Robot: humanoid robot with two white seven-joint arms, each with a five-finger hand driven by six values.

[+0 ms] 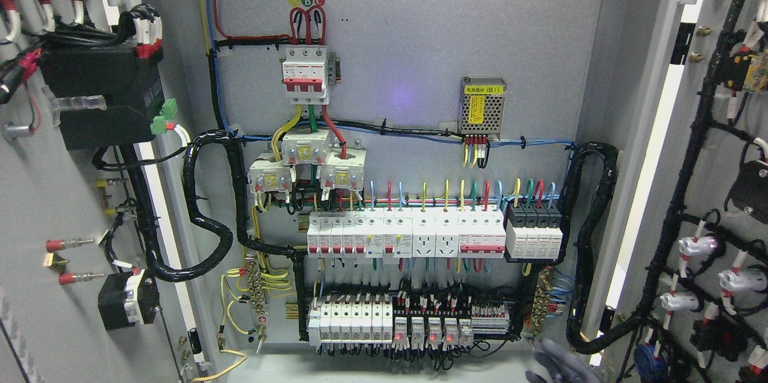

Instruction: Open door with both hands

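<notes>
The electrical cabinet stands open. Its left door (36, 203) is swung out at the picture's left, with black modules and wiring on its inner face. Its right door (720, 191) is swung out at the right, with black cable looms and white connectors on it. My right hand (561, 365) shows only as a blurred grey shape at the bottom edge, right of the middle, below the cabinet's lower right corner. Its fingers look spread and hold nothing, and it touches neither door. My left arm is out of view.
The grey back panel (420, 29) carries a red-and-white main breaker (306, 71), a small power supply (482, 105), rows of breakers (408, 236) and terminals (408, 323). Thick black conduits (207, 227) loop from the panel to each door.
</notes>
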